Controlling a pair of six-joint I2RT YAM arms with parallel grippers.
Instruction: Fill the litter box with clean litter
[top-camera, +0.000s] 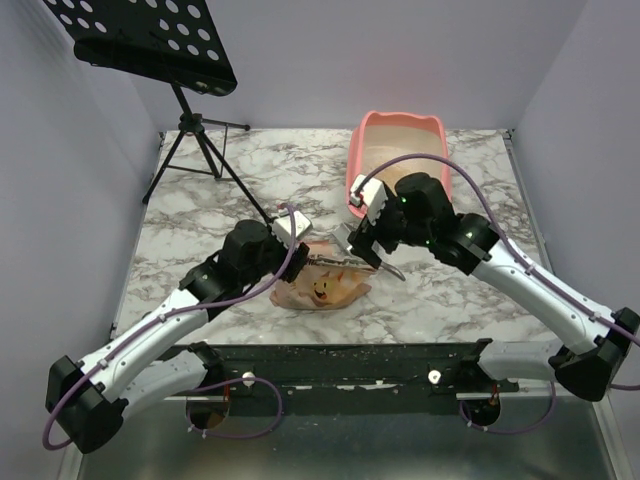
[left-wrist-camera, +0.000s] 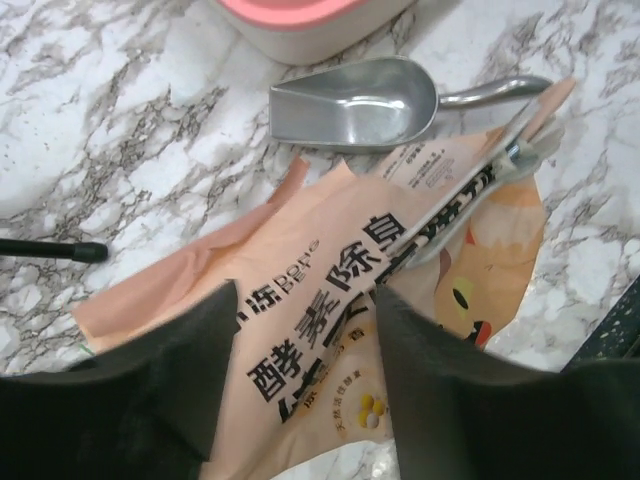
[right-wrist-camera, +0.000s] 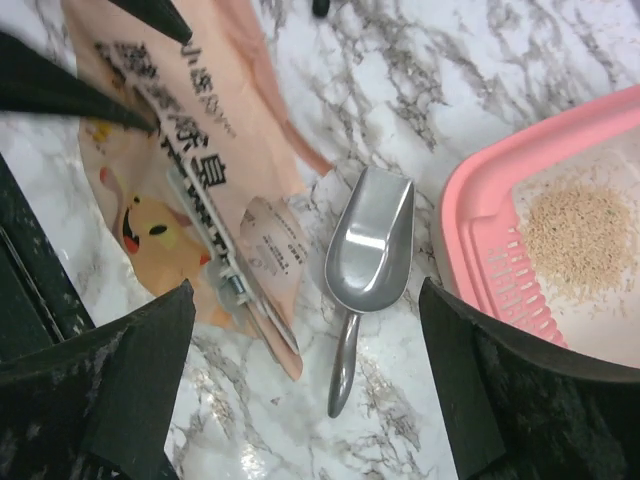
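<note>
Table (top-camera: 200, 215): white marble with grey veins; everything below sits on it
Stand (top-camera: 150, 40): black music stand on a tripod, far left corner, one leg reaching close to the bag
Litter box (top-camera: 357, 165): pink, at the far side right of centre, upright, just beyond the right arm's wrist
Bag (top-camera: 325, 288): orange-tan with printed characters and a cartoon face, lying flat near the arms' side of the table; a long grey clip (right-wrist-camera: 225, 265) lies across it
Scoop (right-wrist-camera: 372, 250): grey metal, flat on the marble with its bowl up and empty, between bag and box, just beside both; handle points away from the box
Litter (right-wrist-camera: 575, 240): small tan pile on the box's pale floor, next to a slotted pink section; loose grains scattered around it
Left gripper (left-wrist-camera: 305, 300): fingers spread apart, well above the printed face of the bag, clamping nothing
Right gripper (right-wrist-camera: 305, 290): fingers spread wide and empty, above the scoop and the bag's edge
</note>
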